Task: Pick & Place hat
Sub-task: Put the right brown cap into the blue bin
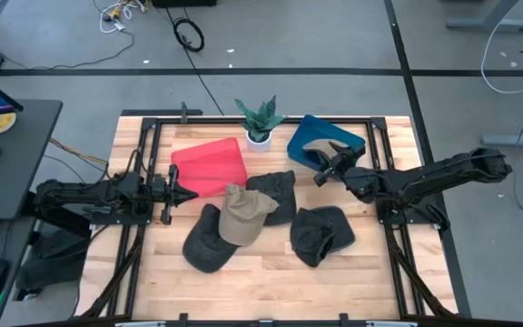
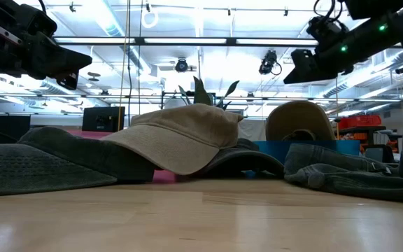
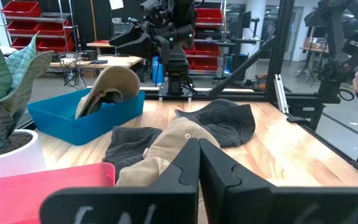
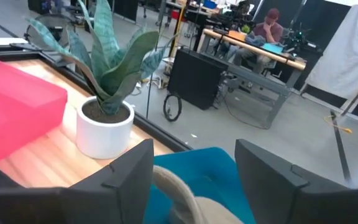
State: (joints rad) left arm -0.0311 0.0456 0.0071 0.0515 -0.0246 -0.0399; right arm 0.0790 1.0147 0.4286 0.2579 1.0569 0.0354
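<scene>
A tan cap [image 1: 246, 214] lies on top of several dark caps [image 1: 209, 240] in the middle of the table. A second tan hat [image 1: 320, 147] sits in the blue bin [image 1: 330, 138] at the far right, leaning against the bin's wall [image 3: 107, 87]. My right gripper [image 1: 320, 171] is open and hangs above that bin; in its wrist view the fingers [image 4: 194, 149] stand either side of the hat's crown [image 4: 178, 190], and the low view shows the gripper [image 2: 297, 70] well clear above it [image 2: 299, 120]. My left gripper [image 1: 176, 189] is shut, raised [image 2: 81, 61] beside the red bin [image 1: 211, 165], pointing at the caps [image 3: 199, 146].
A potted plant [image 1: 260, 123] in a white pot stands at the far edge between the red bin and the blue bin. One more dark cap lies to the right of the tan cap. Black frame rails [image 1: 384, 182] run along both sides. Bare wood [image 1: 271, 282] lies near the front edge.
</scene>
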